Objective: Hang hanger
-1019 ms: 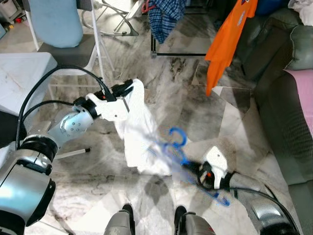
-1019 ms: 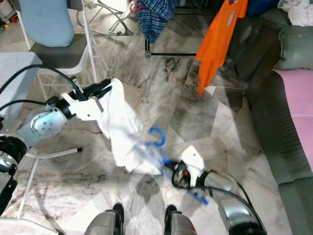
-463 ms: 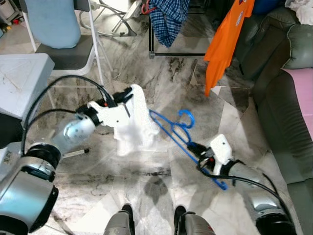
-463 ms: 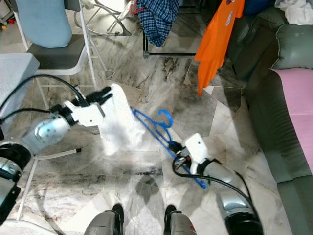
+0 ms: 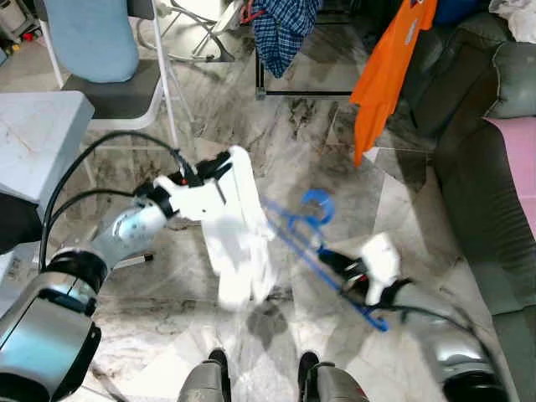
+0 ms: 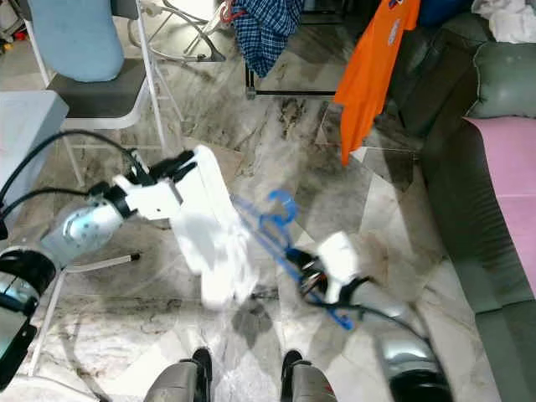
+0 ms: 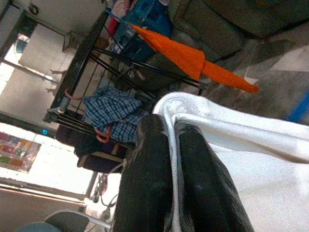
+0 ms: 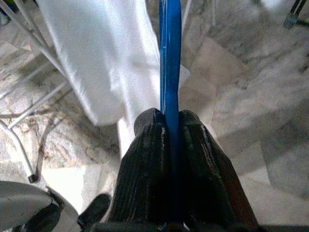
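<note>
My left gripper (image 5: 219, 164) is shut on the top edge of a white garment (image 5: 241, 243), which hangs down from it over the floor; the wrist view shows the cloth (image 7: 251, 159) pinched between the black fingers (image 7: 149, 183). My right gripper (image 5: 339, 266) is shut on the bar of a blue plastic hanger (image 5: 295, 226), whose hook (image 5: 316, 201) points up. The hanger's upper end lies against the garment's right side. In the right wrist view the blue bar (image 8: 170, 63) runs straight out from between the fingers (image 8: 149, 164), beside the white cloth (image 8: 101, 58).
A clothes rack (image 5: 301, 90) at the back holds a blue plaid shirt (image 5: 285, 29) and an orange shirt (image 5: 387, 71). A white folding chair (image 5: 109, 59) with a light blue cushion stands at the left. A grey sofa (image 5: 486, 142) runs along the right. My feet (image 5: 264, 377) are below on marble floor.
The garment has dropped and now hangs longer from my left gripper, blurred with motion. The right gripper has shifted slightly, with the hanger still close against the cloth.
</note>
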{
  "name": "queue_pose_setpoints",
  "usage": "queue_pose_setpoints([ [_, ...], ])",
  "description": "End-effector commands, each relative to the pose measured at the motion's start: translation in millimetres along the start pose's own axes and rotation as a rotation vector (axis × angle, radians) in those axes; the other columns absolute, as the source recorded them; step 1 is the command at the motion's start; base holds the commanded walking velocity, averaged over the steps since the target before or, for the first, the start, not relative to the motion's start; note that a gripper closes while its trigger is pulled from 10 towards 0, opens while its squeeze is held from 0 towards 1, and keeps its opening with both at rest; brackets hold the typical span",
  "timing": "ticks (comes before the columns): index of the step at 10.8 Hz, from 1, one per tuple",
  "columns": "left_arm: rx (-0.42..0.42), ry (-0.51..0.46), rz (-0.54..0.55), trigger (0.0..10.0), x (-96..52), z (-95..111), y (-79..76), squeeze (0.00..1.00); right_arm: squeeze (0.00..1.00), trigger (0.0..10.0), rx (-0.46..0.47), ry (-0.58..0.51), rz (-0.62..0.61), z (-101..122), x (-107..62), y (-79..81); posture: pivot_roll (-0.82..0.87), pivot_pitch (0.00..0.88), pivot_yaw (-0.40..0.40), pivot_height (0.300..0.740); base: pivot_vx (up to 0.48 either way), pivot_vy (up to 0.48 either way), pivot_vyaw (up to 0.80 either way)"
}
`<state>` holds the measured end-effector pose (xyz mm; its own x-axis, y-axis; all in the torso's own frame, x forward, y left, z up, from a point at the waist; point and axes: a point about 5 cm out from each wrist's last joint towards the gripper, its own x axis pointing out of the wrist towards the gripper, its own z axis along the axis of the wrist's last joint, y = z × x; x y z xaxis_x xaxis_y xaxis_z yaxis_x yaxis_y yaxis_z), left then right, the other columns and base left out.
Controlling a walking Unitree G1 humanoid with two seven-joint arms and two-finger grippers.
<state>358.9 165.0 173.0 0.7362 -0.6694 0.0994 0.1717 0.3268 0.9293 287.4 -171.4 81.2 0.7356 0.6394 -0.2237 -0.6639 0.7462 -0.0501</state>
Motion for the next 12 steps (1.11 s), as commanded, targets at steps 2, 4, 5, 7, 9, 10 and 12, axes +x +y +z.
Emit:
queue_pose_setpoints([
  [2,0.017,0.088,-0.071,10.0,-8.0,-12,-12.8,0.0,0.0,10.0,0.003,-0.059,0.04,19,-11.4,-3.7,-0.01,0.27,0.056,0.74,0.0,0.0,0.0],
  [4,0.042,0.068,-0.161,10.0,-11.1,-11,-22.7,0.0,0.0,10.0,0.012,-0.078,0.118,30,-19.5,0.2,-0.02,0.269,0.058,0.74,0.0,0.0,0.0],
  [5,0.056,0.062,-0.198,10.0,-13.0,-11,-25.4,0.0,0.0,10.0,0.015,-0.063,0.158,31,-23.2,2.8,-0.01,0.267,0.058,0.74,0.0,0.0,0.0],
  [7,0.128,0.074,-0.244,10.0,-17.7,-17,-20.4,0.0,0.0,10.0,0.014,-0.011,0.215,31,-38.0,-1.8,-0.01,0.271,0.059,0.74,0.0,0.0,0.0],
  [9,0.189,0.138,-0.248,10.0,-24.0,-28,-10.3,0.0,0.0,10.0,0.006,0.017,0.209,36,-50.7,-11.1,-0.01,0.274,0.06,0.74,0.0,0.0,0.0],
  [10,0.201,0.169,-0.22,10.0,-25.8,-32,-2.7,0.0,0.0,10.0,0.008,0.022,0.21,37,-53.5,-12.2,-0.01,0.274,0.057,0.74,0.0,0.0,0.0],
  [12,0.227,0.164,-0.193,10.0,-25.1,-32,3.9,0.0,0.0,10.0,0.038,0.034,0.264,34,-53.1,-3.0,0.0,0.272,0.058,0.74,0.0,0.0,0.0],
])
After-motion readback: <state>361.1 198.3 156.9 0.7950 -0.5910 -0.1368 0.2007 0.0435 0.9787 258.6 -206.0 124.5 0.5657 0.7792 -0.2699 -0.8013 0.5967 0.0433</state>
